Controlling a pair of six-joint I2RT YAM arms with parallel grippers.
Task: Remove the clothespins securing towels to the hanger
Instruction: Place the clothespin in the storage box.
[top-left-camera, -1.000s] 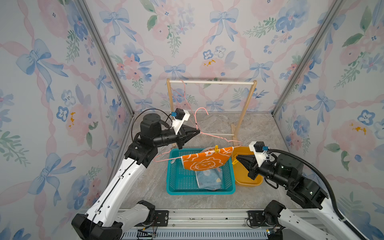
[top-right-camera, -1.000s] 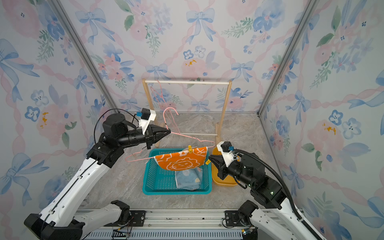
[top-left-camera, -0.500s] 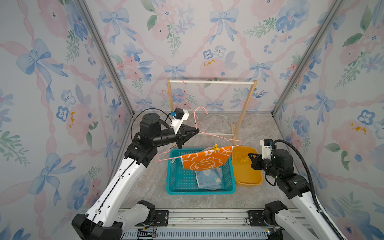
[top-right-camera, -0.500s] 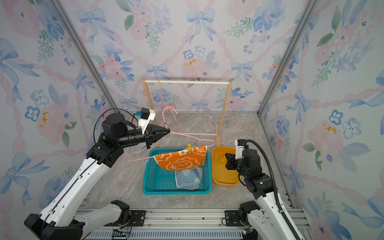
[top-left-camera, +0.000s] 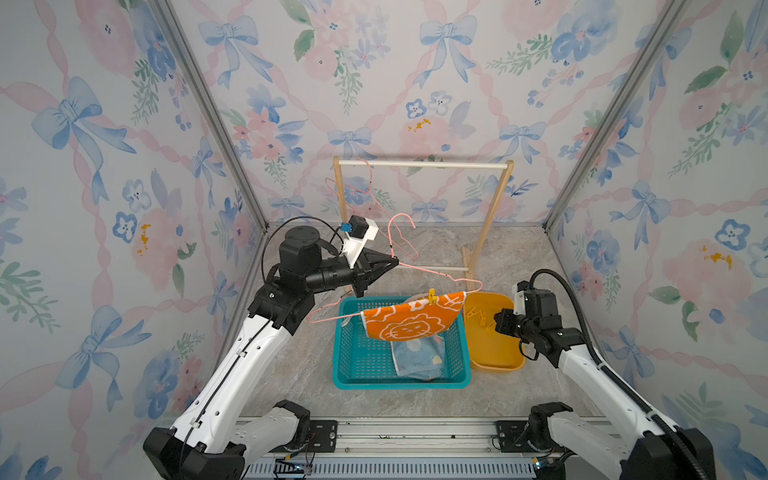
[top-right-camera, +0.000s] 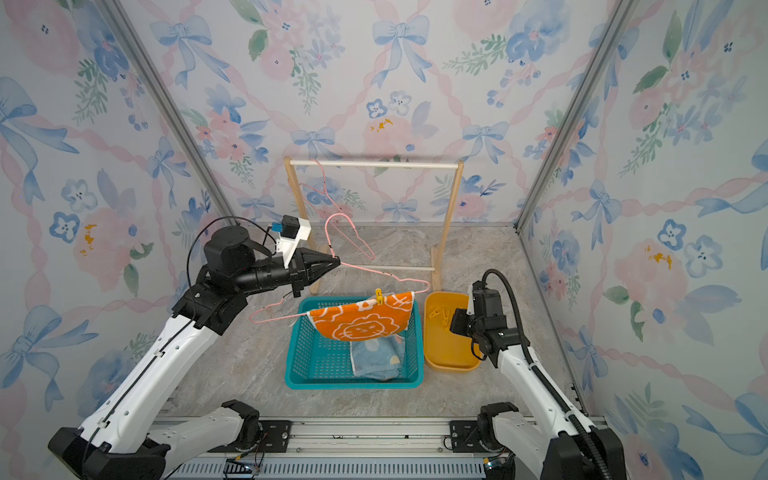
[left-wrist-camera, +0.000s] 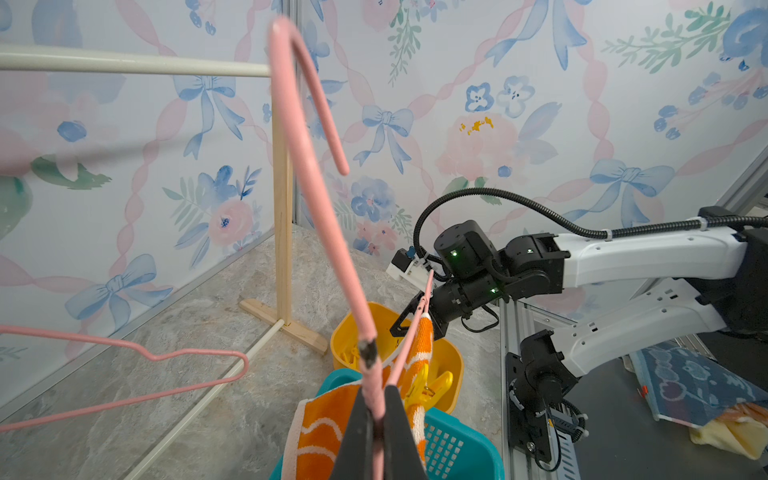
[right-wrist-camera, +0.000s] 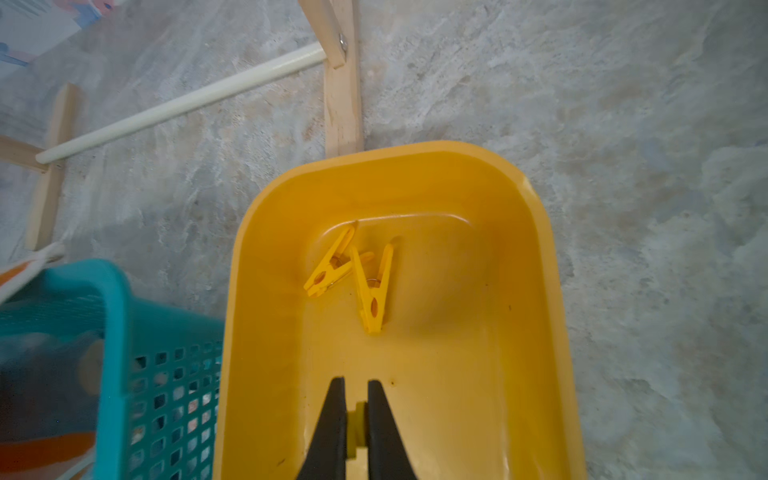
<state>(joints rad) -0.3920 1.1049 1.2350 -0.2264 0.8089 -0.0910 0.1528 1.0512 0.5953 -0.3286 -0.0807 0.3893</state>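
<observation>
Risks shedding the orange towel (top-left-camera: 409, 326) mid-frame in both top views, hung by one clothespin (top-left-camera: 432, 296) from the tilted hanger (left-wrist-camera: 332, 232) clenched by left gripper (top-left-camera: 392, 262), with right gripper (top-left-camera: 498, 323) right of centre pinching another clothespin (right-wrist-camera: 356, 424).

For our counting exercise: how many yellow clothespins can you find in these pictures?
4 clothespins. One clips the orange towel to the pink hanger; two lie in the yellow bin; one sits between the right gripper's jaws above that bin. Others may be hidden.
</observation>
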